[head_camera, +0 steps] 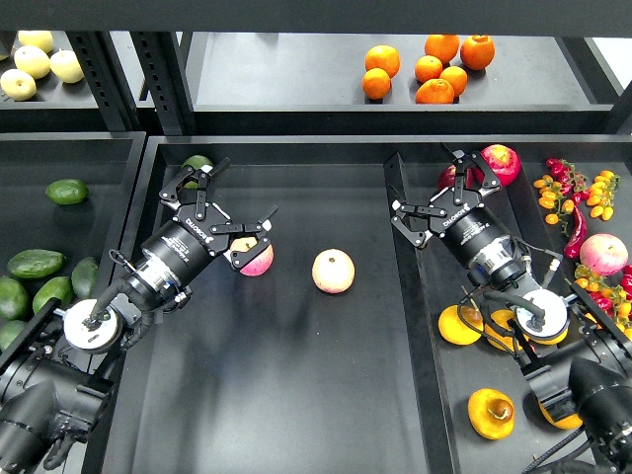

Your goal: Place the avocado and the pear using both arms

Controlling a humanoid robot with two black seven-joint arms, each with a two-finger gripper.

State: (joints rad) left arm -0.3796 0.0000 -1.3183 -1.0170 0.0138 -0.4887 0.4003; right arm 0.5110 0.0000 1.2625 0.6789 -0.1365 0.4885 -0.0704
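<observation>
Several dark green avocados lie in the left bin; the most elongated avocado is at its left edge, well left of my left gripper. My left gripper is open and empty over the middle tray, just above a pink-and-yellow apple. Several yellow-orange pears lie in the right bin; one pear with a brown blotch is at the front. My right gripper is open and empty over the back of the right bin, far behind the pears.
A second apple lies mid-tray. A rounder green avocado sits behind my left gripper. A red fruit is beside my right gripper. Oranges are on the back shelf, chillies and small tomatoes at the right. A raised divider separates the trays.
</observation>
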